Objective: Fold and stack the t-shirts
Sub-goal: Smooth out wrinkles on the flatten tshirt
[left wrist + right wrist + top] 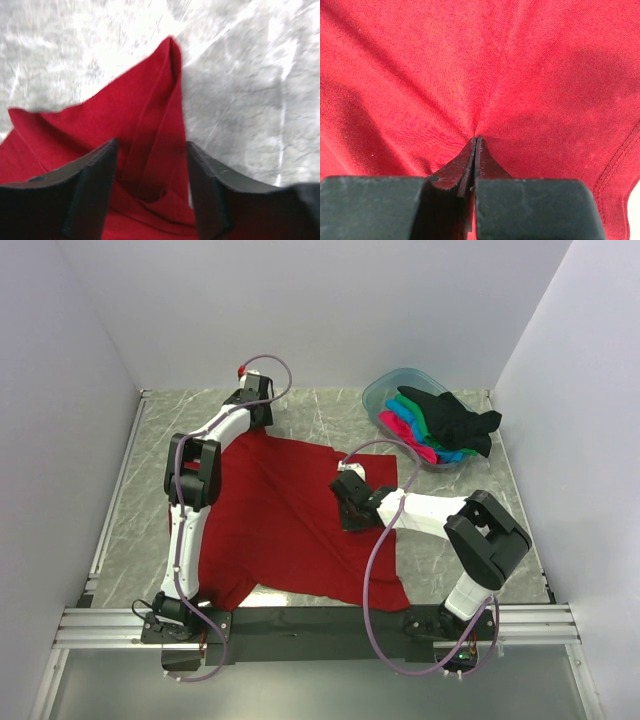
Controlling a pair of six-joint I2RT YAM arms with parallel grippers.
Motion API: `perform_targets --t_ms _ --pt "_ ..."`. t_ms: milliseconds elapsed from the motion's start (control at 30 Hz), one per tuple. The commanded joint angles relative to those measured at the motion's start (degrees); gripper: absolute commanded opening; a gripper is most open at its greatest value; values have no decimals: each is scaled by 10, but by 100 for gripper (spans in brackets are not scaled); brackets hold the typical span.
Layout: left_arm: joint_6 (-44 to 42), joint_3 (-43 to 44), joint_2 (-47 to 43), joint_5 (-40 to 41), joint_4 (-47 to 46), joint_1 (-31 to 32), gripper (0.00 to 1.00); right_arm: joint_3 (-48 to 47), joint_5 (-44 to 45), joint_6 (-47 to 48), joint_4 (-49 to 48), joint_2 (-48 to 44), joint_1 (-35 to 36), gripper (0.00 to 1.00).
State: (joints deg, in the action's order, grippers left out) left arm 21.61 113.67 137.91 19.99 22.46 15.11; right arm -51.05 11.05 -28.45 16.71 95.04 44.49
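A dark red t-shirt [280, 510] lies spread on the marble table, one sleeve toward the near left. My left gripper [256, 418] is at its far corner. In the left wrist view its jaws [150, 147] stand apart, with a raised fold of the red cloth [155, 100] between them. My right gripper [350, 512] is on the right part of the shirt. In the right wrist view it [476, 139] is shut, its tips pressed on the red cloth [520, 75], where creases meet. Black [455, 420], green [415, 410], pink [403, 427] and blue [452, 454] t-shirts are piled at the far right.
The pile sits in and spills over a clear bluish plastic tub [385, 390] at the far right corner. White walls close the table on three sides. A metal rail [320, 625] runs along the near edge by the arm bases.
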Motion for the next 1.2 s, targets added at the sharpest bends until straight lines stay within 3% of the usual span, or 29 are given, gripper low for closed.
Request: perform_targets --t_ms 0,100,333,433,533,767,933,1067,1167 --pt "-14 42 10 0 -38 7 57 25 -31 2 54 23 10 0" --pt "-14 46 13 -10 -48 9 40 27 -31 1 53 20 12 0" --pt "7 51 16 -85 -59 11 15 23 -33 4 56 25 14 0" --pt "15 48 10 -94 -65 14 10 24 -34 4 54 24 16 0" --pt "22 27 -13 -39 -71 18 15 26 -36 4 52 27 16 0" --pt "43 9 -19 33 -57 2 57 29 -41 6 51 27 17 0" --pt "47 9 -10 41 -62 -5 66 30 -40 7 51 21 19 0" --pt "49 -13 -13 37 -83 -8 69 27 -42 7 53 24 20 0" --pt "44 17 8 13 -69 -9 69 28 -43 6 54 21 22 0"
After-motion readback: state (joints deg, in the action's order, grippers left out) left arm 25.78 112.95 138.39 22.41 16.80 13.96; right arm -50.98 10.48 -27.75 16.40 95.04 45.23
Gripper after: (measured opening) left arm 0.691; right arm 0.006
